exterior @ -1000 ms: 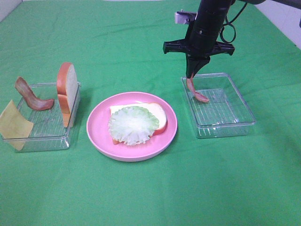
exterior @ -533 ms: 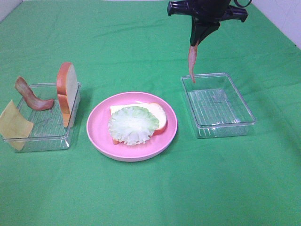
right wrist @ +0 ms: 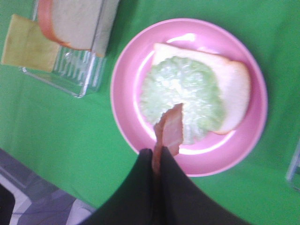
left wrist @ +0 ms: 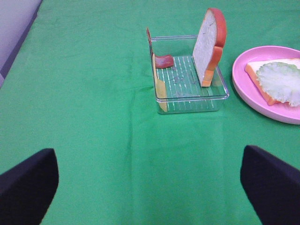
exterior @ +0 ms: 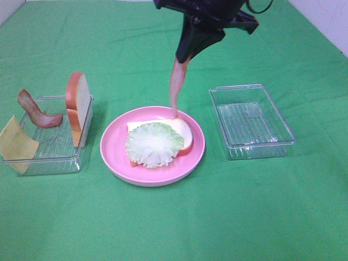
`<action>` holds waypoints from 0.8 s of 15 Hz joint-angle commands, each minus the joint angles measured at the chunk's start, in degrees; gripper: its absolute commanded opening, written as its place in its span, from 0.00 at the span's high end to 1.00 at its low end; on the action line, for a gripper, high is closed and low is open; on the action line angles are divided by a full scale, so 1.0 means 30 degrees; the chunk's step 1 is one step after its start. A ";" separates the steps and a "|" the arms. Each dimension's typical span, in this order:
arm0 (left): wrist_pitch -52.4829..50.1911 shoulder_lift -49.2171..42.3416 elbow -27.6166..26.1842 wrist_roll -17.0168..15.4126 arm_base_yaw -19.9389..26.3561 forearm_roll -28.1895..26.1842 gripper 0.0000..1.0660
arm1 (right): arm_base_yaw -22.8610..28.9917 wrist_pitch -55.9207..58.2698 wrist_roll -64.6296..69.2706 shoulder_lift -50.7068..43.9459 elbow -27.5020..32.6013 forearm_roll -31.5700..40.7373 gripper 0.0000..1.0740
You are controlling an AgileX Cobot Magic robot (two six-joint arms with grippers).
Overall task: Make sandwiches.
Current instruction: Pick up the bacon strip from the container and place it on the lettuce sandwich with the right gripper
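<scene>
Right gripper [exterior: 184, 57] has shifted from above the right tray [exterior: 261, 147] to above the plate [exterior: 111, 155]. Jaws clamped on a bacon strip [exterior: 175, 89], which hangs over the lettuce [exterior: 154, 144] on a bread slice [exterior: 185, 130]. Left gripper [left wrist: 147, 152]: spread wide, holding nothing. Left tray [exterior: 54, 162] holds second bacon [exterior: 35, 111], upright bread [exterior: 79, 100], cheese [exterior: 16, 144]

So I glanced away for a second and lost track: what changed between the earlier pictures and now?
The right gripper, shut on a bacon strip, lifted it out of the right tray and carried it left; it now hangs over the pink plate. The plate's bread and lettuce and the left tray with its contents stayed put.
</scene>
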 commanded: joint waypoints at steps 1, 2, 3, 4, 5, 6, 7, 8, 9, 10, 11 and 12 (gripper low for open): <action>-0.0038 -0.0229 0.0057 0.0000 -0.0019 -0.0134 0.04 | 0.1432 -0.1566 -0.1031 0.0401 0.0974 0.1623 1.00; -0.0038 -0.0229 0.0057 0.0000 -0.0019 -0.0134 0.04 | 0.2273 -0.2292 -0.1623 0.0859 0.1012 0.2139 1.00; -0.0038 -0.0229 0.0057 0.0000 -0.0019 -0.0134 0.04 | 0.2559 -0.2636 -0.1853 0.1031 0.1012 0.2406 1.00; -0.0038 -0.0229 0.0057 0.0000 -0.0019 -0.0134 0.04 | 0.3266 -0.3705 -0.2636 0.1719 0.1012 0.3495 1.00; -0.0038 -0.0229 0.0057 0.0000 -0.0019 -0.0134 0.04 | 0.3438 -0.4030 -0.2979 0.1986 0.1012 0.3839 1.00; -0.0038 -0.0229 0.0057 0.0000 -0.0019 -0.0134 0.04 | 0.3400 -0.4870 -0.3686 0.2884 0.1012 0.5004 1.00; -0.0038 -0.0229 0.0057 0.0000 -0.0019 -0.0134 0.04 | 0.3400 -0.5157 -0.3839 0.3304 0.0917 0.5023 1.00; -0.0038 -0.0229 0.0057 0.0000 -0.0019 -0.0134 0.04 | 0.3400 -0.5596 -0.3877 0.3705 0.0917 0.5023 1.00; -0.0038 -0.0229 0.0057 0.0000 -0.0019 -0.0134 0.04 | 0.3400 -0.5882 -0.3877 0.4125 0.0917 0.5233 1.00; -0.0038 -0.0229 0.0057 0.0000 -0.0019 -0.0134 0.04 | 0.3400 -0.5959 -0.3896 0.4278 0.0898 0.5233 1.00; -0.0038 -0.0229 0.0057 0.0000 -0.0019 -0.0134 0.04 | 0.3400 -0.6131 -0.4030 0.4584 0.0879 0.5138 1.00; -0.0038 -0.0229 0.0057 0.0000 -0.0019 -0.0134 0.04 | 0.3361 -0.6150 -0.4335 0.4775 0.0879 0.4985 1.00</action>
